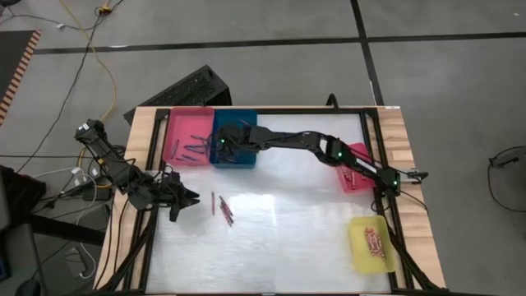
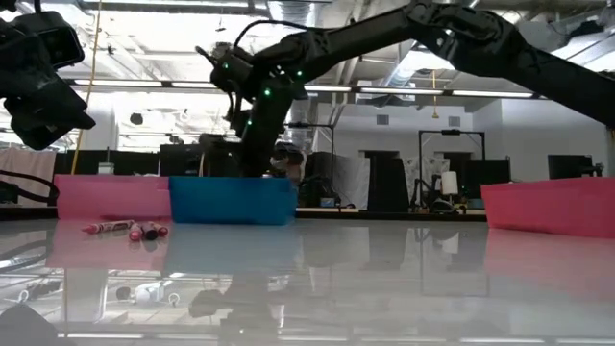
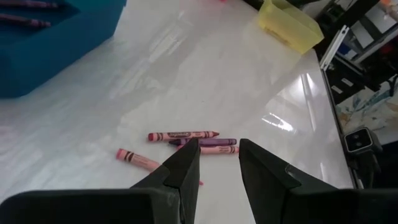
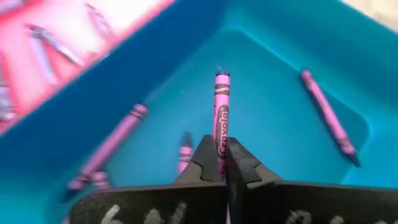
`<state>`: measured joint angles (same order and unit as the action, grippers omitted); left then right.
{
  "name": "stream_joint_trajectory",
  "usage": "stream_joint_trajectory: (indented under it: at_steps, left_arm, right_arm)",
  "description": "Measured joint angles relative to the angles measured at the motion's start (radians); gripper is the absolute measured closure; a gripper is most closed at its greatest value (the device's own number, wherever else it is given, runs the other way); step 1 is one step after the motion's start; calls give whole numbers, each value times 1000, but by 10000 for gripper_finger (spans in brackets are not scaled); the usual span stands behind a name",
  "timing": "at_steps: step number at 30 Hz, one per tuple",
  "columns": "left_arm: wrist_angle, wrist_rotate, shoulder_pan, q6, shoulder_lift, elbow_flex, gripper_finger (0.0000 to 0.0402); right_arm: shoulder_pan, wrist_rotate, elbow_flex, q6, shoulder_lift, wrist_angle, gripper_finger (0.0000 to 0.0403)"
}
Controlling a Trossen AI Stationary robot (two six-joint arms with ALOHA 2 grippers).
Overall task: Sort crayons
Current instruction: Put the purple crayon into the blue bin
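Blue tray (image 1: 234, 140) is lying under our right gripper (image 1: 228, 141) in the high view, loose crayons (image 1: 222, 208) beside the left gripper (image 1: 191, 197). In the left wrist view our fingers (image 3: 183, 171) are standing apart, empty. In the right wrist view we are pinching a purple crayon (image 4: 221, 109); opening this low, it should be staying in.

we seem to be in a robotics lab or workshop: the counter (image 1: 279, 238) is a white sheet set in a wooden rim with a black metal frame, standing on a grey concrete floor (image 1: 271, 20) marked with dark tape lines. loose cables (image 1: 86, 49) trail across that floor beside it. looking level across the counter, we see exposed ceiling ducts (image 2: 317, 12), long strip lights (image 2: 423, 91) and dark equipment racks (image 2: 389, 183) in a big open room.
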<state>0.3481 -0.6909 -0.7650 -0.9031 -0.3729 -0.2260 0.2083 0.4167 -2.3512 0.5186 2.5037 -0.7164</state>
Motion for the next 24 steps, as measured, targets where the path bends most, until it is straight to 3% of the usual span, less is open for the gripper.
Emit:
stream_joint_trajectory:
  at_steps: [8, 24]
  left_arm:
    - [-1, -13, 0, -2, 0, 0, 300]
    - [1, -5, 0, -10, 0, 0, 300]
  right_arm:
    - [25, -56, 3, 15, 28, -20, 394]
    - [23, -55, 3, 4, 39, 2, 391]
